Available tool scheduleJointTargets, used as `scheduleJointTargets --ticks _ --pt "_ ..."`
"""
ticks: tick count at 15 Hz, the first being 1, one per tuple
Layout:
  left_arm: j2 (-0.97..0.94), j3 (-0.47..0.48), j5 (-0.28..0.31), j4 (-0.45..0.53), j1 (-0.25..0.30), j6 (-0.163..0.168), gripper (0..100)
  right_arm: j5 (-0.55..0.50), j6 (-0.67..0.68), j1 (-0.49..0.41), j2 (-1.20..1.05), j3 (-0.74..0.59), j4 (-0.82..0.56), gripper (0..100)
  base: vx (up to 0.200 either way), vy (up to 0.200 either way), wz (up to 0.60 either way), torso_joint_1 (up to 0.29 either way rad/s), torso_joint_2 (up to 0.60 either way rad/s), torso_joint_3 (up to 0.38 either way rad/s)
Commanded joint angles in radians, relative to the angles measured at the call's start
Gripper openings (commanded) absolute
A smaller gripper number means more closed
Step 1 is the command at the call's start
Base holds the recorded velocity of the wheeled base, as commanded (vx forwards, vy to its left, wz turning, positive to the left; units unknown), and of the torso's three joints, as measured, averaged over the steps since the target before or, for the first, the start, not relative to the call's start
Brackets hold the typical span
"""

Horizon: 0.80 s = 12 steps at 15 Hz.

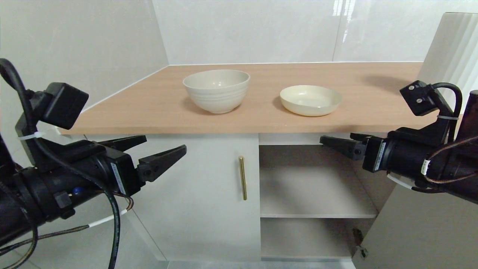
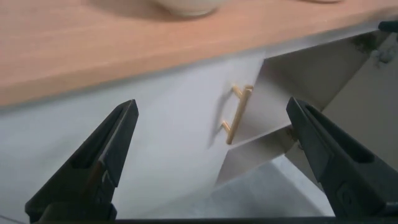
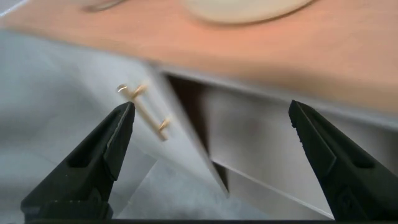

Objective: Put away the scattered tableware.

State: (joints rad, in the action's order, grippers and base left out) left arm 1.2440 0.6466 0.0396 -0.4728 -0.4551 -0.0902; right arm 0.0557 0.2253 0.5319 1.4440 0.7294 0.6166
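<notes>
The wooden bench (image 1: 373, 97) spans the upper middle of the head view, running back to the white wall panels. Below it stands a white cabinet (image 1: 201, 209) with two doors. The left-hand door is closed. The right-hand door (image 1: 422, 231) is swung open along the right edge of the frame. The open compartment has one shelf board (image 1: 310, 194) across its middle and a lower level beneath it.

Two pieces of tableware sit on the bench, well apart and both upright. A deep ribbed bowl (image 1: 216, 90) is left of centre. A shallow cream bowl (image 1: 310, 99) is right of centre, above the open compartment.

There are two grippers. The left gripper (image 1: 165, 142) hangs at lower left in front of the closed door, below the bench edge, with its jaws spread. The right gripper (image 1: 336, 137) is at middle right, by the top of the open compartment. Its jaws are also spread and hold nothing.

One slim brass handle (image 1: 242, 178) stands vertical on the closed door, near its right edge.

The head view takes in both bowls whole. The left wrist view catches the base of the ribbed bowl at its top edge, with the bench front, the handle and the corner of the open compartment between its wide black jaws. The right wrist view catches the underside of the shallow bowl at its top edge. It looks along the closed door's edge to the handle, which stands off on two posts.
</notes>
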Motion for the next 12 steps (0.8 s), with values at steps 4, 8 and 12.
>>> scheduleJointTargets --ticks 4,8,12 --pt "0.002 0.001 0.0 -0.004 0.0 0.0 100 0.001 -0.001 0.002 -0.002 0.001 0.003 100 0.0 0.0 0.0 0.08 -0.53 -0.348" --pt "0.015 0.001 0.0 -0.004 0.0 0.0 100 0.001 0.0 0.002 -0.001 0.002 0.003 100 0.0 0.0 0.0 0.138 -0.45 -0.332" --pt "0.028 0.004 0.0 -0.004 0.0 -0.002 100 0.001 -0.001 0.0 0.001 0.004 0.003 100 0.0 0.0 0.0 0.162 -0.47 -0.314"
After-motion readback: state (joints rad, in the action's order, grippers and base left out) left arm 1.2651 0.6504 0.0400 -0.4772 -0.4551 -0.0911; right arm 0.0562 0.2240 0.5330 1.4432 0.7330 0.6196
